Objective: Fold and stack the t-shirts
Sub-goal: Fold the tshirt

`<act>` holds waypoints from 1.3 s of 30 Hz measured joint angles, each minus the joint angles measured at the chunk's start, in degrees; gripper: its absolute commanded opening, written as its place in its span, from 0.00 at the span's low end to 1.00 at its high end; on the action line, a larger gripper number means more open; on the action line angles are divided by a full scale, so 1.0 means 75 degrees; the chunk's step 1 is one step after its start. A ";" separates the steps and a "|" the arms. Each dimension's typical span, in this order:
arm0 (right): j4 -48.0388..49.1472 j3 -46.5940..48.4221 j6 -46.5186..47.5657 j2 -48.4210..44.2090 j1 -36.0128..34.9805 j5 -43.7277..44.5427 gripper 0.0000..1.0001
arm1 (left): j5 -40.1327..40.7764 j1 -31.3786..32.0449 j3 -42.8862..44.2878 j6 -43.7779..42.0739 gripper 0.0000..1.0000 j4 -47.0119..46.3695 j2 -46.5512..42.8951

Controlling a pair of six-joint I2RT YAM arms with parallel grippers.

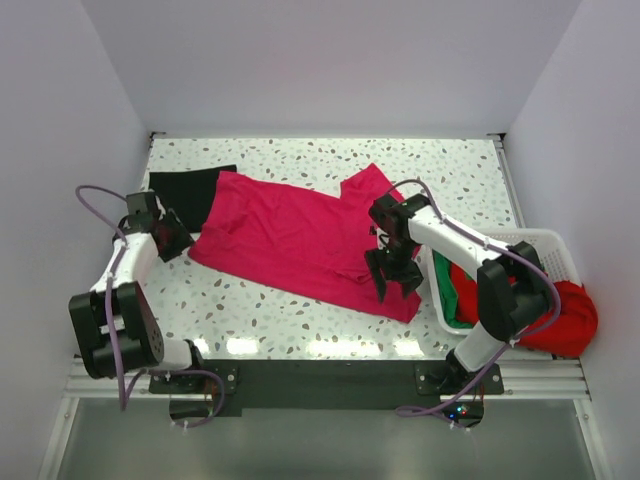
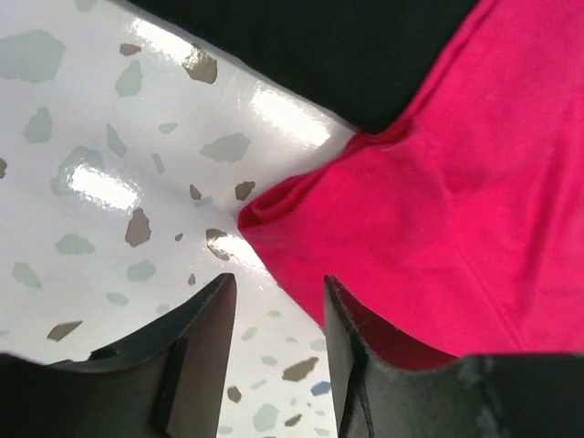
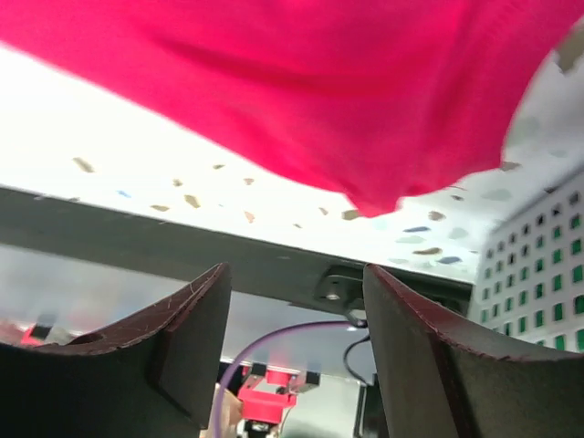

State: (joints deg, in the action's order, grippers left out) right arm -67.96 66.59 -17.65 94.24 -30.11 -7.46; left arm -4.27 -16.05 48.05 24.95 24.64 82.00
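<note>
A magenta-pink t-shirt (image 1: pixel 300 240) lies spread flat across the middle of the table. A black t-shirt (image 1: pixel 190 190) lies at the back left, with one edge under the pink one. My left gripper (image 1: pixel 178 240) is open and empty, low at the pink shirt's left corner. In the left wrist view the corner (image 2: pixel 438 201) lies just ahead of the gripper (image 2: pixel 278 301), with the black shirt (image 2: pixel 347 46) behind. My right gripper (image 1: pixel 392 280) is open and empty above the pink shirt's right part (image 3: pixel 301 91). Red (image 1: pixel 570 320) and green (image 1: pixel 452 300) shirts are in the basket.
A white lattice basket (image 1: pixel 540 240) stands at the table's right edge beside the right arm, the red shirt hanging over its near right side. It also shows in the right wrist view (image 3: pixel 538 265). White walls enclose the table on three sides.
</note>
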 measured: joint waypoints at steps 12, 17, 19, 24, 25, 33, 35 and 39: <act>0.1241 0.0886 -0.0277 0.0344 -0.0154 -0.1003 0.59 | -0.0070 0.1647 0.0050 0.0807 0.52 -0.0221 -0.0408; 0.2113 0.0895 -0.0455 0.0965 -0.0154 -0.1084 0.54 | -0.0245 0.2509 0.0111 0.1139 0.51 -0.0635 0.0321; 0.2346 0.0895 -0.0498 0.1148 -0.0154 -0.1084 0.52 | -0.0341 0.2605 0.0114 0.1227 0.51 -0.0784 0.0565; 0.2693 0.0895 -0.0504 0.1507 -0.0154 -0.1072 0.44 | -0.0425 0.2629 0.0105 0.1405 0.51 -0.1046 0.0962; 0.2716 0.0895 -0.0498 0.1565 -0.0154 -0.1067 0.43 | -0.0431 0.2632 0.0105 0.1411 0.51 -0.1052 0.0982; 0.2745 0.0906 -0.0472 0.1935 -0.0154 -0.0938 0.28 | -0.0414 0.2632 -0.0268 0.1411 0.50 -0.1233 0.0982; 0.2751 0.0909 -0.0458 0.1935 -0.0154 -0.0938 0.24 | -0.0399 0.2632 -0.0350 0.1408 0.50 -0.1247 0.0982; 0.2739 0.0976 -0.0414 0.1944 -0.0157 -0.0938 0.11 | -0.0393 0.2637 -0.0396 0.1393 0.50 -0.1376 0.0982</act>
State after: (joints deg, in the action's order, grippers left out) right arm -47.42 73.91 -20.75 108.81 -31.29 -14.50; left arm -7.22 3.73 45.08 35.40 14.33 89.36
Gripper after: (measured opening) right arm 0.142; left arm 0.504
